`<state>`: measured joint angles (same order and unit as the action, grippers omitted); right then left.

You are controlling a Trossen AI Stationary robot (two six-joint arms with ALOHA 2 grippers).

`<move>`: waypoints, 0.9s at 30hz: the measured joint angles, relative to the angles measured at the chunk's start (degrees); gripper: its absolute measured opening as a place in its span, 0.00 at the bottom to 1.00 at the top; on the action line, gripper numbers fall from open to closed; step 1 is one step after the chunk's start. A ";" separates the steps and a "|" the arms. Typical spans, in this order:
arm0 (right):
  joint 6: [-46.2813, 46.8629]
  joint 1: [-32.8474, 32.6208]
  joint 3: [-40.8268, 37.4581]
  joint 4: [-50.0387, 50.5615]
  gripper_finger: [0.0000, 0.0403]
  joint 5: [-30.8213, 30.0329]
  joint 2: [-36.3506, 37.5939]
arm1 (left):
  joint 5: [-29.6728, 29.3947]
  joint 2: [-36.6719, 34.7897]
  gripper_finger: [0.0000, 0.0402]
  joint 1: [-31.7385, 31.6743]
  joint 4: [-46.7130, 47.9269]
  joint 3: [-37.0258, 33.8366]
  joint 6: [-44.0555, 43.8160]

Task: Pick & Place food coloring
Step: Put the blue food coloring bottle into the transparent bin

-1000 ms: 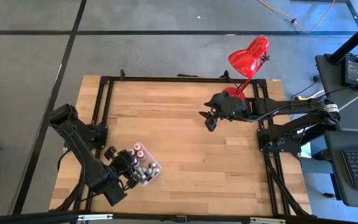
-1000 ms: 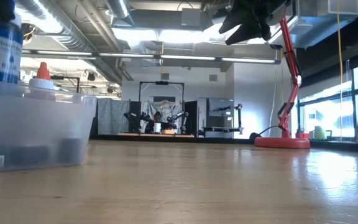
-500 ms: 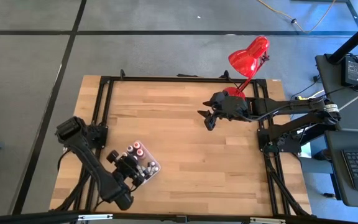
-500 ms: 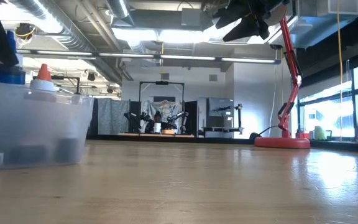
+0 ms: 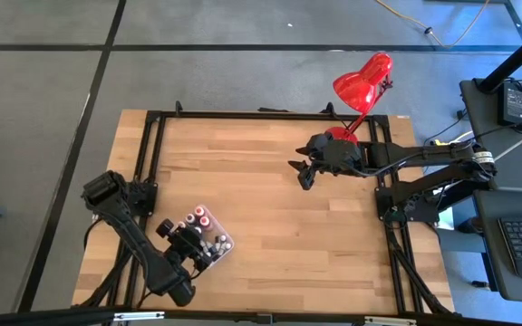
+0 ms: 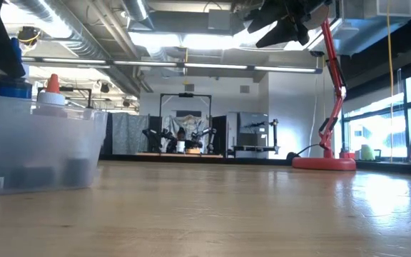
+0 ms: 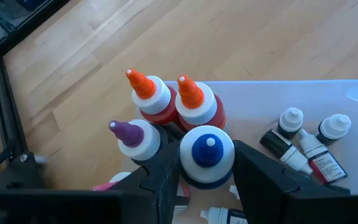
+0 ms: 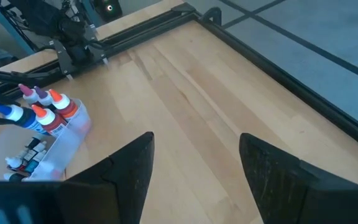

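Left pincer (image 7: 207, 180) over the tray (image 5: 223, 249), fingers either side of a blue-capped bottle (image 7: 206, 154) standing upright in it, grip uncertain, more bottles (image 7: 173, 102) standing and lying in the tray, right pincer (image 5: 303, 172) open and empty well right of the tray, above bare tabletop (image 5: 261, 208) near the lamp (image 5: 362, 83)

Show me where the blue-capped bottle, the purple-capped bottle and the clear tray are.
Blue-capped bottle (image 7: 206, 153): left wrist view, top of its round cap, between the left gripper's fingers.
Purple-capped bottle (image 7: 135, 137): left wrist view, white collar below its tip.
Clear tray (image 7: 328, 93): left wrist view, its far rim.
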<state>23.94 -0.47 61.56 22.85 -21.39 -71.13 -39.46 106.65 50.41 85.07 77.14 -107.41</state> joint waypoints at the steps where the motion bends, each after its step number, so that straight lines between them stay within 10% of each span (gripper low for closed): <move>1: 0.00 0.00 0.00 0.00 0.59 0.00 0.00 | -0.13 0.00 0.34 0.00 -0.22 -0.34 -0.28; 27: -0.13 -0.02 0.00 0.06 0.59 0.00 0.00 | 0.04 0.00 0.35 -0.02 -4.06 -5.79 -3.38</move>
<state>23.81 -0.49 61.56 22.92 -21.39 -71.13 -39.42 106.65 50.39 81.01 71.35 -110.78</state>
